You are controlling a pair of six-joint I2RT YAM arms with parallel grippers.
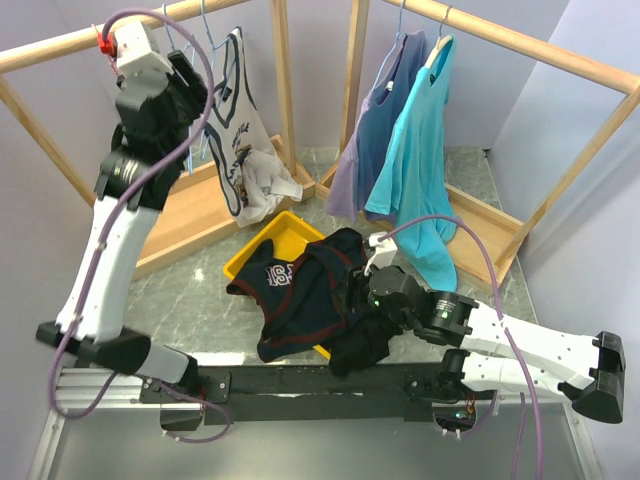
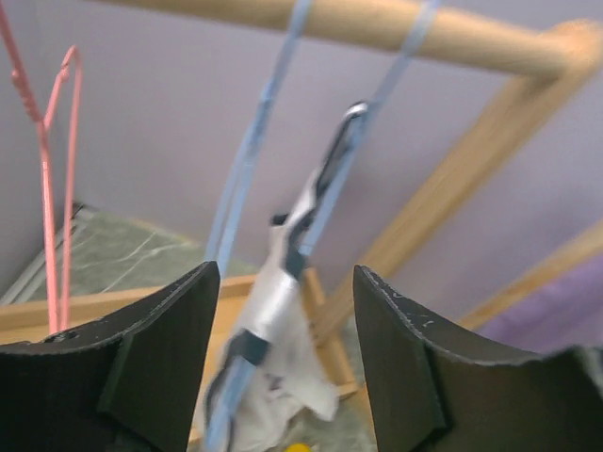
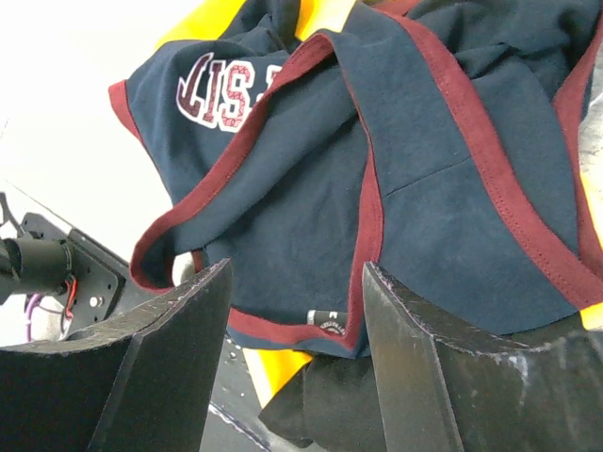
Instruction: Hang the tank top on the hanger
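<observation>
Navy tank top (image 3: 443, 217), lettering (image 3: 221, 94) unclear, left tool (image 2: 285, 278) and right tool (image 3: 297, 273) spread wide

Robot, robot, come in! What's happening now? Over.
Both hands open: left hand up by blue hanger, right hand over tank top. Tank top lies loose across yellow tray. White top hangs close beside hanger.

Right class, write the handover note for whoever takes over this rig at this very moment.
Left gripper: open, raised at the wooden rail, thin light-blue wire hanger just ahead of it, not gripped.
Right gripper: open, low over the dark navy tank top with maroon trim.
The top lies crumpled across the yellow plastic tray.
Done: nothing held.
Left: grip hanger, lift top, thread it on.
</observation>
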